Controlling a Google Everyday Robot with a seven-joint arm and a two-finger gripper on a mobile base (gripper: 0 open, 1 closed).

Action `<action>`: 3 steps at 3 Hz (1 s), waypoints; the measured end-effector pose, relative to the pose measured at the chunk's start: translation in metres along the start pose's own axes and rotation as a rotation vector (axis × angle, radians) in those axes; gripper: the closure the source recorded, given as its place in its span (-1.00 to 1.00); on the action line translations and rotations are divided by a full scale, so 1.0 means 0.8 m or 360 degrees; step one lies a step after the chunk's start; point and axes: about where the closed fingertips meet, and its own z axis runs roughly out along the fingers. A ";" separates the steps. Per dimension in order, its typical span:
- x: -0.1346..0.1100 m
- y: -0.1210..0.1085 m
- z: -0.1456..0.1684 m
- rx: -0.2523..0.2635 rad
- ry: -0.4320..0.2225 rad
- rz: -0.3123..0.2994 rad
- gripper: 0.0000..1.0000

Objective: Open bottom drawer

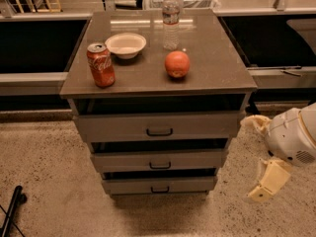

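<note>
The grey cabinet has three flat drawer fronts. The bottom drawer [159, 185] is the narrowest, lowest one, with a small dark pull handle [160, 189] at its centre. Its front lines up under the two above it. My gripper [269, 181] hangs on the white arm at the lower right, about level with the cabinet top and well to the right of it, not touching the cabinet.
On the cabinet top [217, 70] stand a red soda can [100, 64], a white bowl [126, 45], a clear water bottle [171, 19] and a red apple [177, 64]. Dark counters run behind on both sides. A black rod [11, 211] lies on the speckled floor at lower left.
</note>
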 end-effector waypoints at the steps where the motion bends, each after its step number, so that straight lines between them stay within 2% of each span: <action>1: 0.000 0.000 -0.001 -0.0001 0.0004 0.0000 -1.00; 2: 0.017 -0.003 0.035 0.0011 -0.0058 -0.0037 -1.00; 3: 0.053 -0.004 0.109 0.0021 -0.0104 -0.0167 -1.00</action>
